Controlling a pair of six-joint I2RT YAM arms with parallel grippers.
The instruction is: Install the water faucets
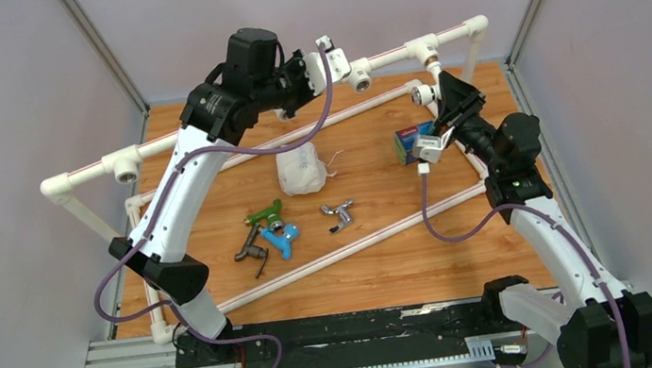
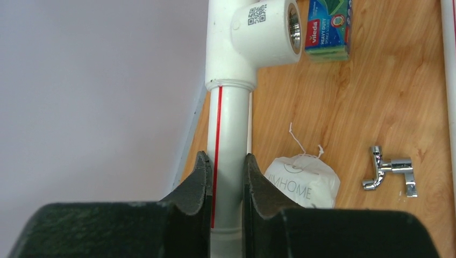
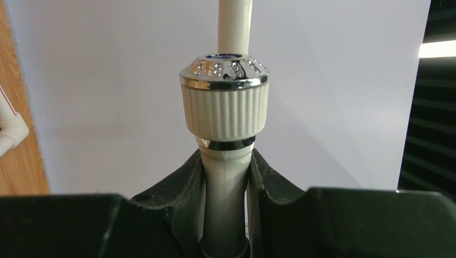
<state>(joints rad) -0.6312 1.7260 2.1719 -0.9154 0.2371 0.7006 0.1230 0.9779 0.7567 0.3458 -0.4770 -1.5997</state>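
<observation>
My left gripper (image 1: 336, 68) (image 2: 226, 161) is shut on the raised white pipe (image 2: 231, 118) with a red stripe, just short of a tee socket (image 2: 267, 33). At the back right my right gripper (image 1: 440, 98) (image 3: 226, 158) is shut on the stem of the white faucet (image 3: 225, 107), below its ribbed, chrome-topped cap. The white faucet (image 1: 424, 93) hangs under another tee (image 1: 424, 45). Green (image 1: 263, 215), blue (image 1: 282, 238), dark grey (image 1: 251, 249) and chrome (image 1: 338, 212) (image 2: 390, 172) faucets lie loose on the wooden table.
A white drawstring bag (image 1: 301, 168) (image 2: 304, 180) and a sponge pack (image 1: 410, 142) (image 2: 328, 29) lie mid-table. The white pipe frame (image 1: 349, 243) rings the board, with an open tee socket (image 1: 125, 166) on its left. Grey walls stand close around.
</observation>
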